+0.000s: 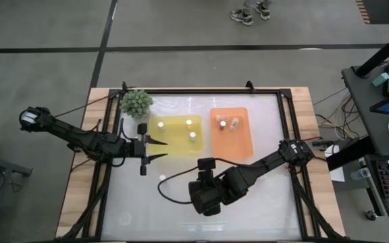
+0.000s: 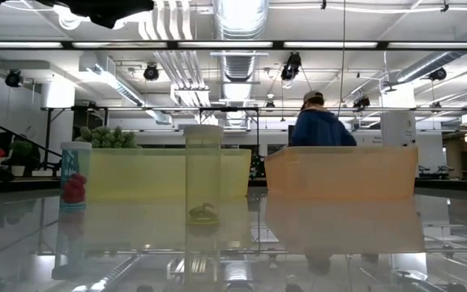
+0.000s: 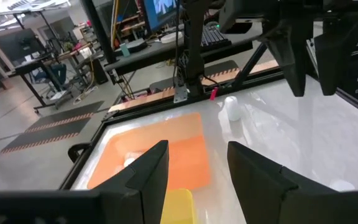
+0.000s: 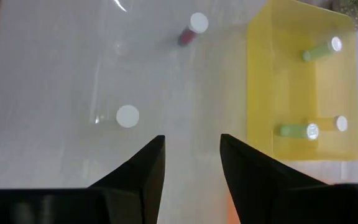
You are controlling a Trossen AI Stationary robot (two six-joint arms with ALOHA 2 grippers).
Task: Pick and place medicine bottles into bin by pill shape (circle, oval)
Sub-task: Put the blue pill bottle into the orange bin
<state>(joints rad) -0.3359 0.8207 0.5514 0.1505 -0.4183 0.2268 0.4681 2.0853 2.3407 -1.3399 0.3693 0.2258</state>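
Two small clear bottles with white caps stand on the white table: one (image 1: 162,177) (image 4: 128,116) (image 2: 203,174) with a yellowish pill, and one with red pills (image 4: 191,30) (image 2: 73,174) nearer the yellow tray (image 1: 175,143). Three bottles stand in the yellow tray (image 4: 309,130), and two (image 1: 228,123) stand in the orange tray (image 1: 238,143). My left gripper (image 1: 159,148) (image 3: 197,149) is open and empty at the yellow tray's left near corner. My right gripper (image 1: 203,194) (image 4: 191,140) is open and empty above the table, near side, with the yellowish-pill bottle just ahead of its fingers.
A green spiky plant (image 1: 136,101) stands at the far left corner beside the yellow tray. In the left wrist view another small white bottle (image 3: 232,107) stands on the table beyond the orange tray (image 3: 166,155). A person (image 2: 321,122) stands in the room behind the table.
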